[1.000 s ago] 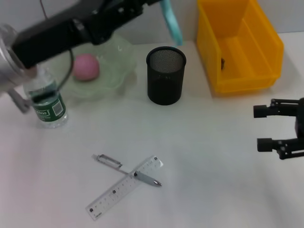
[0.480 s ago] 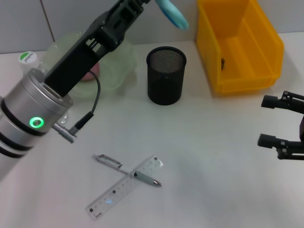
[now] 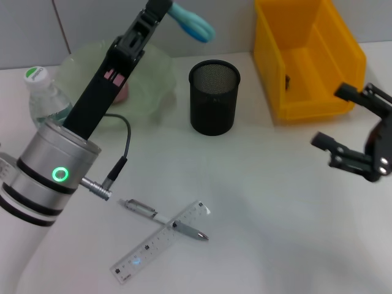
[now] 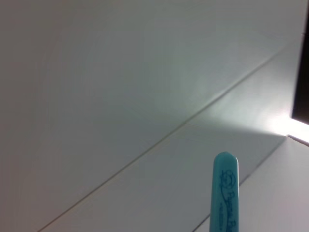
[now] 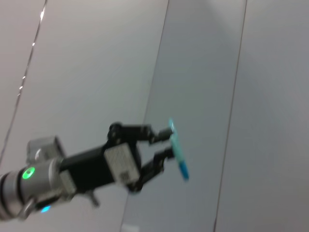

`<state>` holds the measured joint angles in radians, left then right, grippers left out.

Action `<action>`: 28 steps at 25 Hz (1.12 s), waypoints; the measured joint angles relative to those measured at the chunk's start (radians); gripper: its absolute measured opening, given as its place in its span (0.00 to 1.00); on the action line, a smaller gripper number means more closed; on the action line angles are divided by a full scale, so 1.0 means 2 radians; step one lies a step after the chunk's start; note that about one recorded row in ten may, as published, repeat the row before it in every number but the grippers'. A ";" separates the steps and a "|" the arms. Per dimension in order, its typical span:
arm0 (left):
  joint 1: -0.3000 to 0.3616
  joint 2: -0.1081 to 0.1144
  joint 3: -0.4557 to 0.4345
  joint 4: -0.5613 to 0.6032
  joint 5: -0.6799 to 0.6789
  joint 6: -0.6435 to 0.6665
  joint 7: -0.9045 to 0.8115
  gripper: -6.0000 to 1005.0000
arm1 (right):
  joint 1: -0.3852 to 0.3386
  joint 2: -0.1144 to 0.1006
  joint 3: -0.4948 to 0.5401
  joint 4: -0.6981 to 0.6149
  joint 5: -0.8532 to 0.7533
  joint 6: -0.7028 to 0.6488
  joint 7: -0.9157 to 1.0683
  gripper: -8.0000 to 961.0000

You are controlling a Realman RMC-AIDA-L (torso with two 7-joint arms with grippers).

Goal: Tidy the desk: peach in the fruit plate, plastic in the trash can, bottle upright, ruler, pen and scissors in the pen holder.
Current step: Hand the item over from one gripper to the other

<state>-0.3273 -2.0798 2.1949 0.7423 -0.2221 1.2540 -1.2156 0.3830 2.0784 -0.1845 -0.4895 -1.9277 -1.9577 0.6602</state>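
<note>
Above the back of the surface (image 3: 275,202), the left claw (image 5: 161,145) grips the teal scissors (image 3: 191,23) (held high, behind the black pen holder (image 3: 213,97)). The right claw (image 3: 348,128) hovers open beside the yellow bin (image 3: 306,58).

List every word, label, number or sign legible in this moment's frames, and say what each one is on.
None can be quoted with confidence.
Teal plastic scissors handle, held by the left gripper: dark cursive lettering, too blurred to read.
Clear plastic water bottle: white cap with a green mark, unreadable; label hidden behind the arm.
Transparent plastic ruler: dark scale marks, numbers too small.
Silver ballpoint pen, black mesh pen holder, yellow plastic bin: no text visible.
</note>
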 joint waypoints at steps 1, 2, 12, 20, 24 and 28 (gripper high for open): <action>0.001 0.000 0.005 0.000 -0.008 -0.003 0.001 0.24 | 0.004 0.000 -0.001 0.014 0.008 0.004 -0.016 0.86; 0.002 0.000 0.018 -0.001 -0.029 -0.012 0.003 0.24 | 0.012 0.001 -0.003 0.042 0.020 0.008 -0.043 0.86; -0.002 0.000 0.048 -0.006 -0.065 -0.020 0.005 0.24 | 0.047 0.001 -0.001 0.175 0.023 0.042 -0.205 0.86; -0.002 0.000 0.058 -0.006 -0.067 -0.020 -0.004 0.24 | 0.068 0.002 0.013 0.244 0.030 0.064 -0.301 0.86; 0.001 0.000 0.061 -0.006 -0.067 -0.019 -0.008 0.24 | 0.080 0.003 0.026 0.262 0.031 0.073 -0.324 0.86; 0.002 0.000 0.064 -0.007 -0.067 -0.019 -0.009 0.24 | 0.092 0.003 0.025 0.265 0.030 0.081 -0.325 0.86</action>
<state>-0.3241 -2.0800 2.3235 0.7290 -0.3567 1.2156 -1.2344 0.5674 2.0846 -0.1344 0.0398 -1.8673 -1.7966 0.0099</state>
